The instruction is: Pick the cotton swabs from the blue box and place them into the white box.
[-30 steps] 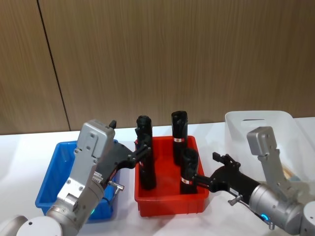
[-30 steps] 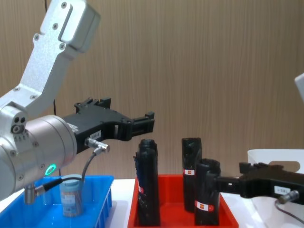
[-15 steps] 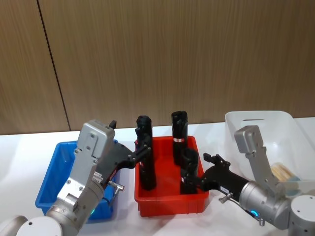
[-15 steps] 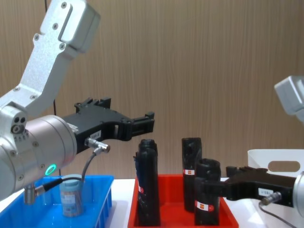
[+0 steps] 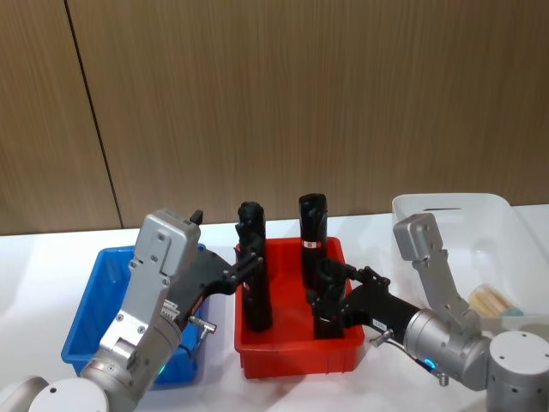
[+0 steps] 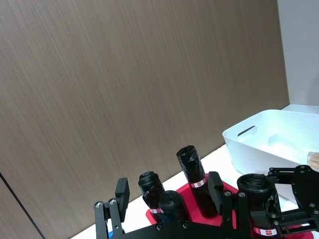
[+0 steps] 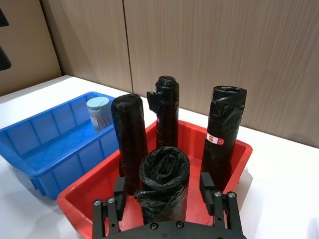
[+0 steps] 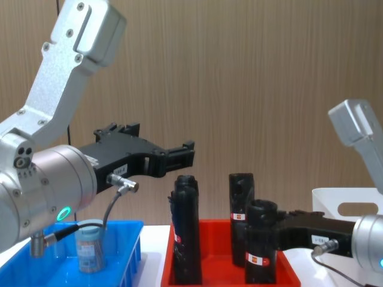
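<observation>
Close the right tool (image 7: 167,206), fingers apart astride a black roll (image 7: 164,181), on it; left tool (image 8: 173,156) parked apart.

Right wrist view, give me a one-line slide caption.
Open right gripper straddling a black roll in the red bin, cotton swabs in the blue box.

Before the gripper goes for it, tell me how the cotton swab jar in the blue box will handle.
The cotton swab jar stands upright in the blue box. It looks small and probably light. Its round body may roll if tipped, and the smooth clear wall might slip.
</observation>
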You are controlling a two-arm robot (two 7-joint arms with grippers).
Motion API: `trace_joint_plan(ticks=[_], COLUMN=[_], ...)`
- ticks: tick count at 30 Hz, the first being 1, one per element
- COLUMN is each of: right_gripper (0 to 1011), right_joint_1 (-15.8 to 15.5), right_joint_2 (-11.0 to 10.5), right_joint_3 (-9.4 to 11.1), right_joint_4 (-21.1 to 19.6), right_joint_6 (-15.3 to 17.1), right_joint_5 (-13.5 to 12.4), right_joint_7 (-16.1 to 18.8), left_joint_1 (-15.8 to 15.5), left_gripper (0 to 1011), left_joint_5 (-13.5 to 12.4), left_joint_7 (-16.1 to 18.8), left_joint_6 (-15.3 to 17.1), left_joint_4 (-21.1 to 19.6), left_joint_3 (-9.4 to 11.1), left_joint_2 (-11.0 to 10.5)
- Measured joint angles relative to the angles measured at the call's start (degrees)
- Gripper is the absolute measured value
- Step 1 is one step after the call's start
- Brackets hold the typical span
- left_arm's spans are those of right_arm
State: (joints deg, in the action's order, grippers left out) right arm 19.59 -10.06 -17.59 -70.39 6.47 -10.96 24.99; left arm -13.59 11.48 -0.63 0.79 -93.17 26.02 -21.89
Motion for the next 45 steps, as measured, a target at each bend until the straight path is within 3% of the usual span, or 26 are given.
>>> trace_joint_plan(ticks=[5,14,17,27,45], right_gripper=[849,538,477,409,360], right_joint_1=[0.73,1.63,1.71,1.58,1.60], right_joint_2=[0.38,0.85,0.88,0.63,-1.33], right_joint_3=[-0.15,-0.35,-0.36,-0.15,2.49], right_joint_4=[1.04,2.31,2.35,0.57,-8.54], right_joint_6=[-0.16,-0.58,-0.63,-0.18,1.90], right_joint_5=[0.10,0.22,0.23,-0.71,-5.01], right_joint_7=[-0.10,-0.16,-0.17,-0.18,-1.87], left_joint_1=[0.00,0.00,0.00,0.00,0.00], left_gripper=[1004,1004,1004,1004,1004], left_joint_5=[0.00,0.00,0.00,0.00,0.00], left_joint_7=[0.00,0.01,0.00,0.00,0.01], left_joint_6=[0.00,0.00,0.00,0.00,0.00], left_joint_4=[0.00,0.00,0.00,0.00,0.00], left_joint_3=[0.00,0.00,0.00,0.00,0.00], left_joint_2=[0.00,0.00,0.00,0.00,0.00])
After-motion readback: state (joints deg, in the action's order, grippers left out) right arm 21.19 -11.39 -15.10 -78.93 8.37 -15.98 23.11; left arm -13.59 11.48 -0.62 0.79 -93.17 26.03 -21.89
